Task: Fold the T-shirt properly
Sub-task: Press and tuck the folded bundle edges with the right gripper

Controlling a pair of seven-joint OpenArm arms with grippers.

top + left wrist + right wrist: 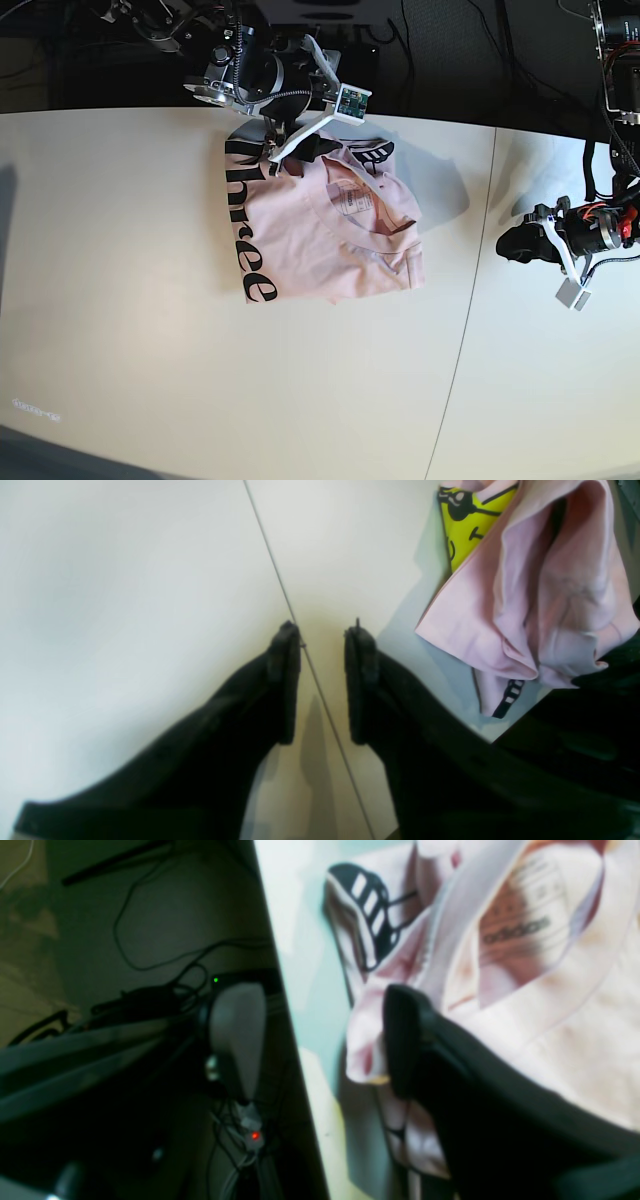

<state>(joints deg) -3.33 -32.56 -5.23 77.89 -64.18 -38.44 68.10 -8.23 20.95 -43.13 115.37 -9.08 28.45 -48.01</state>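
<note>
The pale pink T-shirt (330, 235) lies folded on the white table (120, 250), black lettering along its left side and the collar label facing up. My right gripper (283, 150) is at the shirt's far edge. In the right wrist view (320, 990) it is open: the black finger (405, 1040) rests against bunched pink fabric (550, 1040), and the pale finger (237, 1035) hangs past the table's edge. My left gripper (322, 635) is open and empty over bare table, well right of the shirt (540, 595), whose yellow-black graphic (467, 525) shows. It does not show in the base view (512, 245).
A thin seam (470, 300) runs across the table between the shirt and the left arm. Cables and small electronics with lit LEDs (150, 990) sit in the dark area beyond the table's far edge (285, 1005).
</note>
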